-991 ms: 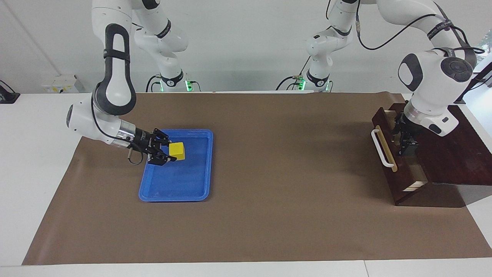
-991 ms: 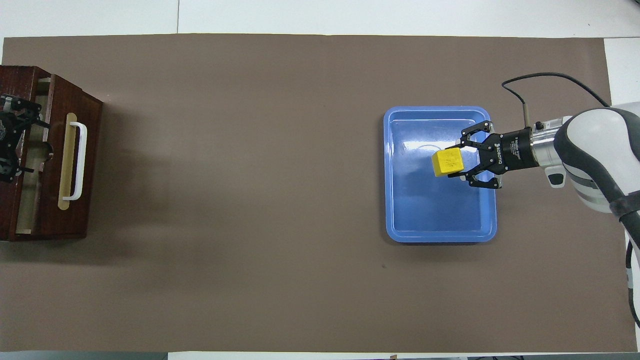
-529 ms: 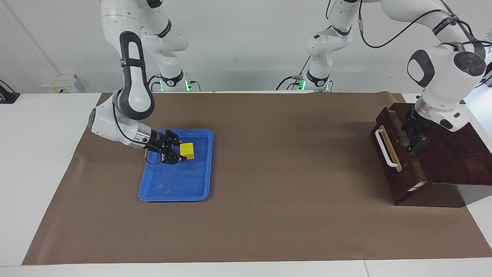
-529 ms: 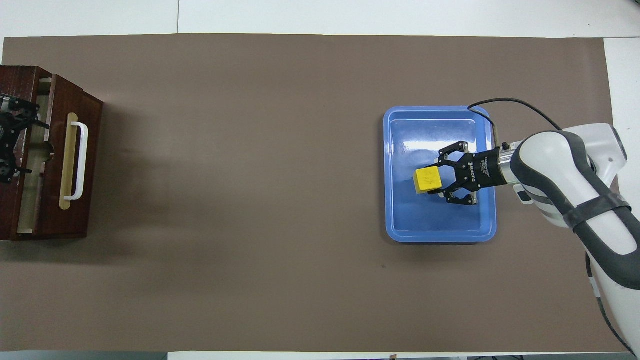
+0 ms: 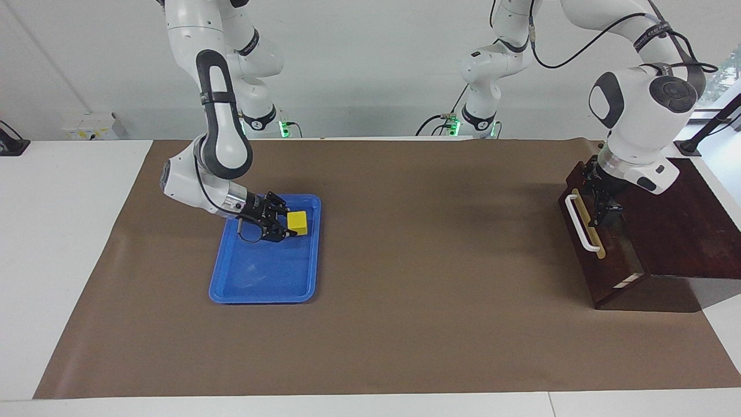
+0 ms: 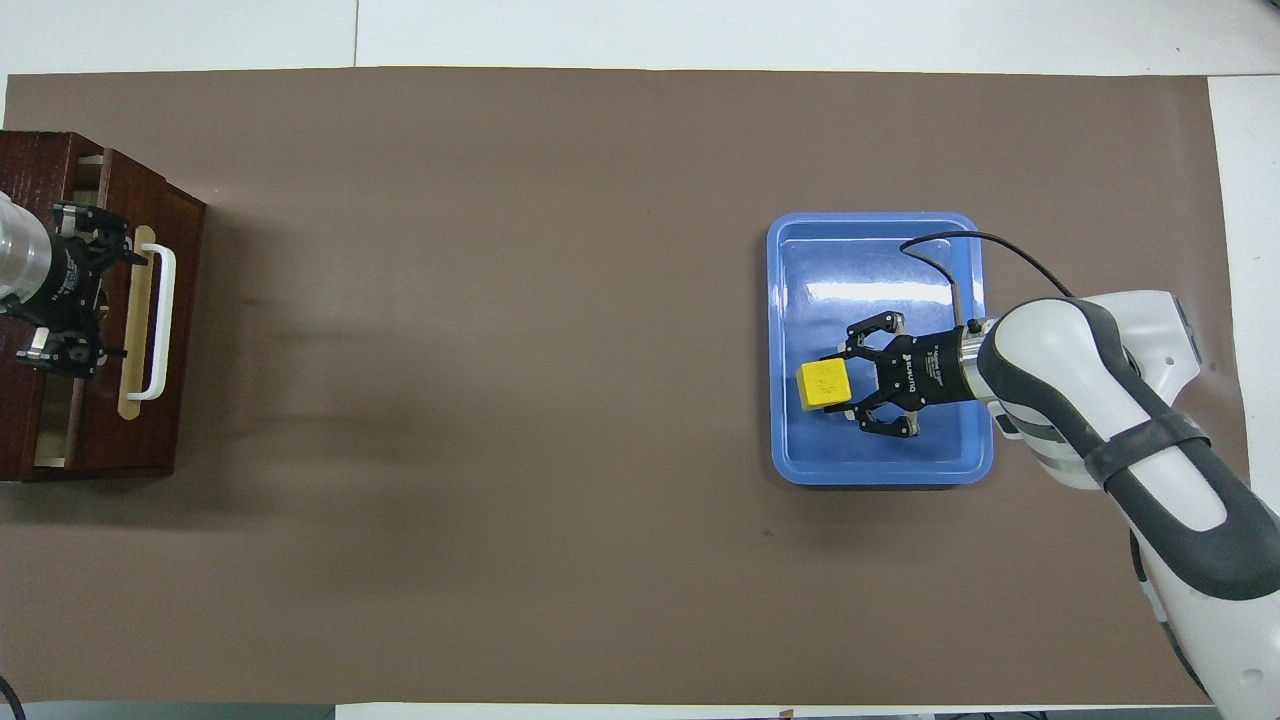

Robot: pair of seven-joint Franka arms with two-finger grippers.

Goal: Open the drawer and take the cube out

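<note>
My right gripper (image 5: 288, 226) is shut on the yellow cube (image 5: 297, 222) and holds it just above the blue tray (image 5: 260, 284), near the tray's edge toward the left arm's end. In the overhead view the cube (image 6: 824, 385) sits at the right gripper's (image 6: 848, 388) tips over the tray (image 6: 880, 250). The dark wooden drawer (image 5: 611, 263) stands partly pulled out, with its white handle (image 5: 579, 223) facing the table's middle. My left gripper (image 5: 603, 204) is open and empty over the drawer front (image 6: 170, 420), just inside the handle (image 6: 160, 320).
The dark wooden box (image 5: 683, 231) stands at the left arm's end of the brown mat (image 5: 440, 260). A strip of pale drawer interior (image 6: 50, 440) shows between the drawer front and the box.
My right gripper carried the cube across the tray toward the left arm's end and nearer to the robots. My left gripper moved level over the drawer's front, toward the handle.
</note>
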